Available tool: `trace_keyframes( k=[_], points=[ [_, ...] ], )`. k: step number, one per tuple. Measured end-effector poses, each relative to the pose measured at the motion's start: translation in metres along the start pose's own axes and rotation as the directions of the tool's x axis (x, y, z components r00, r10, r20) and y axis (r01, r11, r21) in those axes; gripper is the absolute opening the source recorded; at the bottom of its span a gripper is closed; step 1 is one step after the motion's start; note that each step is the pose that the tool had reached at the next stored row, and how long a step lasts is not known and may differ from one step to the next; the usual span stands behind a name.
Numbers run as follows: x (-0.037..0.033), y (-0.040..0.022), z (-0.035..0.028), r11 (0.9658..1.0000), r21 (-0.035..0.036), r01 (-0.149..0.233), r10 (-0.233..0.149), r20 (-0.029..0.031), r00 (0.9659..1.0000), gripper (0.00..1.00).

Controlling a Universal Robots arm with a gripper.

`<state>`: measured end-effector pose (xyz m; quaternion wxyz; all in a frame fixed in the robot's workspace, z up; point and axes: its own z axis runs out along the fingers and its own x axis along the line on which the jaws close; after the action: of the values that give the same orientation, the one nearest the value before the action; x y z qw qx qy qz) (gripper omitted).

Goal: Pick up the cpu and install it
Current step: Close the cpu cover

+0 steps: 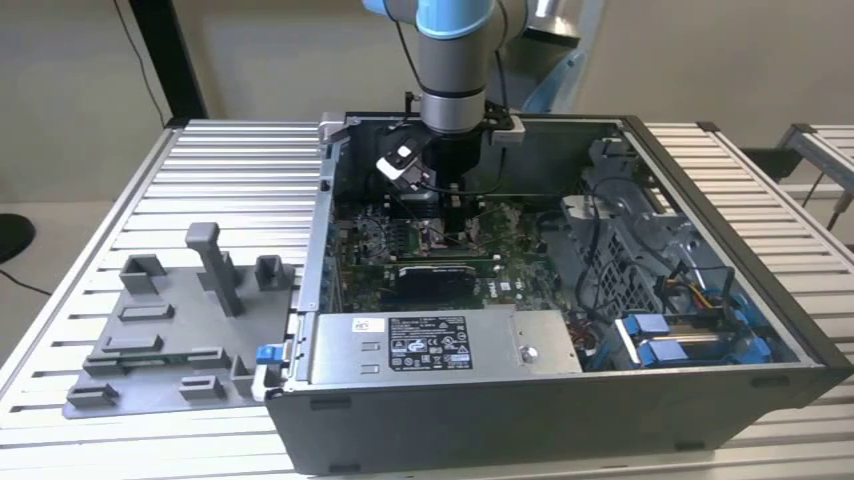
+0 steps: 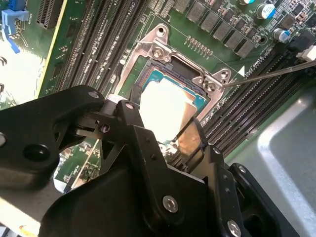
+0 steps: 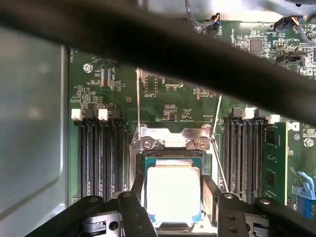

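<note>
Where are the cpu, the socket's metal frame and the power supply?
cpu (image 3: pixel 173 192): first wrist view, middle of silver top.
socket frame (image 3: pixel 158 133): first wrist view, bar with screws.
power supply (image 1: pixel 514 335): exterior view, grey top beside label.

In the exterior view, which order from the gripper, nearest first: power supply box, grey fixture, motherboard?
1. Motherboard, under the gripper and cpu.
2. Power supply box, at the case's near wall.
3. Grey fixture, outside it, exterior view's left.
</note>
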<state>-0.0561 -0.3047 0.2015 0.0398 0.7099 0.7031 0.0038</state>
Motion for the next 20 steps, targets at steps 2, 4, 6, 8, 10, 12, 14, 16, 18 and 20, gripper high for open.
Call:
trace_keyframes(
  k=[2,4,6,8,10,12,14,16,18,20],
  points=[
    [-0.0002,-0.0001,0.0004,1.0000,0.0001,0.000,0.000,0.0002,1.0000,0.00],
    [-0.0003,-0.0001,0.0009,1.0000,0.0001,0.000,0.000,0.0001,1.0000,0.00],
    [-0.0004,-0.0001,0.0013,1.0000,0.0001,0.000,0.000,0.0001,1.0000,0.00],
    [-0.0004,-0.0001,0.0019,1.0000,0.0000,0.000,0.000,0.0001,1.0000,0.00],
    [-0.0004,-0.0001,0.0027,1.0000,0.0000,0.000,0.000,-0.0001,1.0000,0.00],
    [-0.0004,-0.0002,0.0035,1.0000,0.0000,0.000,0.000,0.0001,1.0000,0.00],
    [-0.0004,-0.0003,0.0043,1.0000,0.0001,0.000,0.000,0.0001,1.0000,0.00],
    [-0.0004,-0.0003,0.0050,1.0000,0.0002,0.000,0.000,0.0002,1.0000,0.00],
    [-0.0005,-0.0004,0.0056,1.0000,0.0004,0.000,0.000,0.0006,1.0000,0.00],
    [-0.0007,-0.0005,0.0062,1.0000,0.0004,0.000,0.000,0.0006,1.0000,0.00]
  ],
)
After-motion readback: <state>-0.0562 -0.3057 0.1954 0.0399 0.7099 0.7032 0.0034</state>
